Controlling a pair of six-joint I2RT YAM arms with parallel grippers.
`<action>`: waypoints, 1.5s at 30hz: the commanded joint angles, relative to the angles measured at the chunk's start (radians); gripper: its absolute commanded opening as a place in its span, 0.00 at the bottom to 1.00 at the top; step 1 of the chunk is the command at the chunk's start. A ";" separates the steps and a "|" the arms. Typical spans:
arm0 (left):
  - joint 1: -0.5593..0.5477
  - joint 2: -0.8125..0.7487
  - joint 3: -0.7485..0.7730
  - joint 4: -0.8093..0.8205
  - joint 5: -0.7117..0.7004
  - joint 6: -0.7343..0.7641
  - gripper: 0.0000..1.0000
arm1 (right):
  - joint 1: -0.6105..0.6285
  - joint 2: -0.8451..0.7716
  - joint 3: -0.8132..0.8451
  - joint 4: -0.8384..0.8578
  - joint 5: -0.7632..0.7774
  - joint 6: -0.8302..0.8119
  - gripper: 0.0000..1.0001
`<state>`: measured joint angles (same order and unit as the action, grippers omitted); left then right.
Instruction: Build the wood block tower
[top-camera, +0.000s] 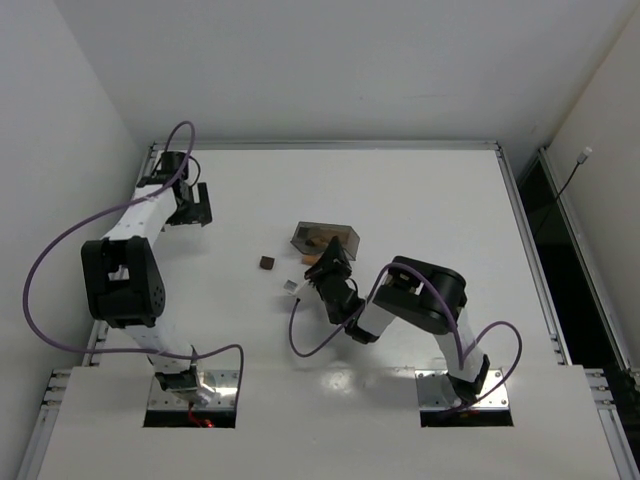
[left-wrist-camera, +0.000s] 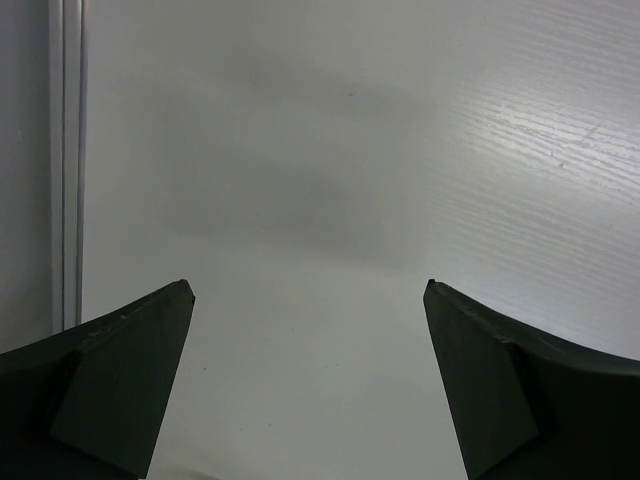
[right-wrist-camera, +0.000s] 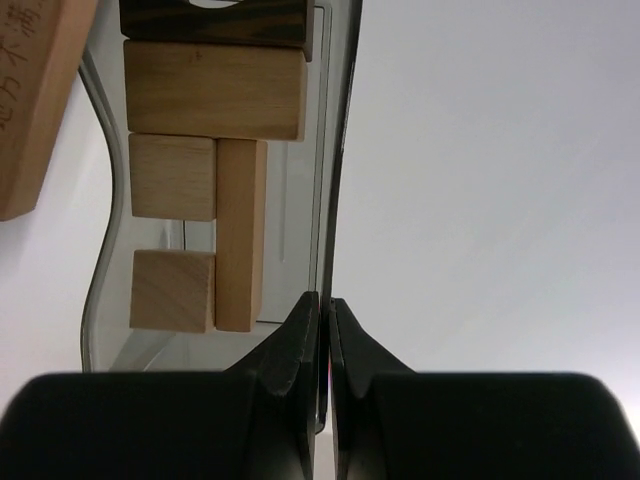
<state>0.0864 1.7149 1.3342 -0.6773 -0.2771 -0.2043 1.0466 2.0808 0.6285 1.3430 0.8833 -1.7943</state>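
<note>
Left gripper (left-wrist-camera: 308, 300) is hovering by the bench's (top-camera: 420, 190) far-left corner, jaws spread and holding nothing, seemingly parked out of the way. A dark brown cube (top-camera: 267, 263) is lying loose near the bench's middle. Right gripper (right-wrist-camera: 324, 310) is clenching the plastic bin (right-wrist-camera: 340, 150) by its wall, probably to tip out the tan blocks (right-wrist-camera: 213, 90) sitting inside

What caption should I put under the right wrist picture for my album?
Right gripper shut on the wall of the see-through bin, tan wooden blocks inside.
</note>
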 joint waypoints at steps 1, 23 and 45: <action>-0.005 -0.098 -0.049 0.034 0.003 -0.015 1.00 | 0.003 -0.042 -0.026 0.472 -0.147 -0.100 0.00; -0.005 -0.172 -0.093 0.038 0.041 -0.006 1.00 | -0.059 -0.096 0.111 0.465 -0.240 -0.237 0.00; -0.005 -0.178 -0.089 0.038 0.041 -0.006 1.00 | -0.053 -0.058 0.183 0.459 -0.153 -0.168 0.00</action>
<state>0.0864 1.5806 1.2385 -0.6559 -0.2424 -0.2035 0.9844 2.0296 0.7841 1.2644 0.7082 -1.9518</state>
